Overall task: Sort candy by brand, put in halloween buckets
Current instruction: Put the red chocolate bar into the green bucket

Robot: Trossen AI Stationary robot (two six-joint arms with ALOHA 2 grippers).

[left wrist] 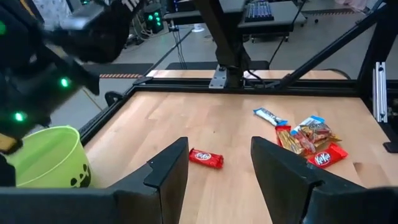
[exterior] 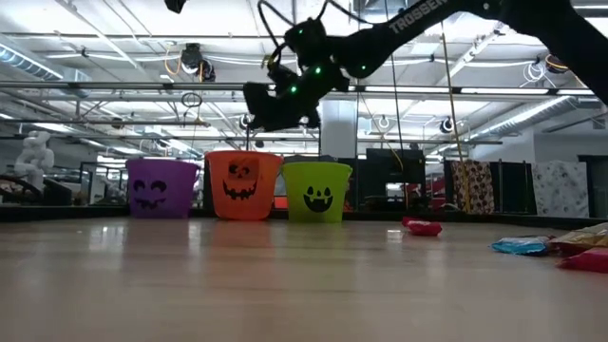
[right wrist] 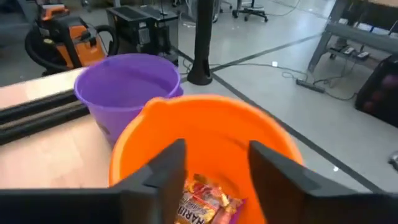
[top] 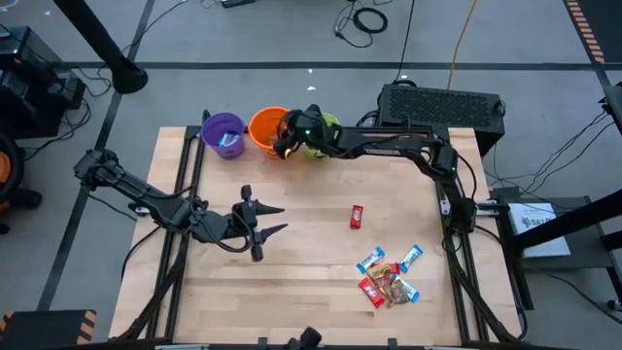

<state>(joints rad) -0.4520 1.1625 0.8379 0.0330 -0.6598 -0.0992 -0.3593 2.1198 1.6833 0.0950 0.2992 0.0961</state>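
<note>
Three buckets stand in a row at the table's far edge: purple, orange and lime green. My right gripper hangs open above the orange bucket. A gold-and-red candy packet lies inside that bucket, below the fingers. Blue candy shows in the purple bucket. My left gripper is open high over the table's middle-left and points toward a single red candy lying flat. A pile of red, blue and gold candy lies near the right front.
The right arm stretches along the far edge over the green bucket. A black box sits beyond the far right corner. Bare wood lies between the left gripper, the single red candy and the pile.
</note>
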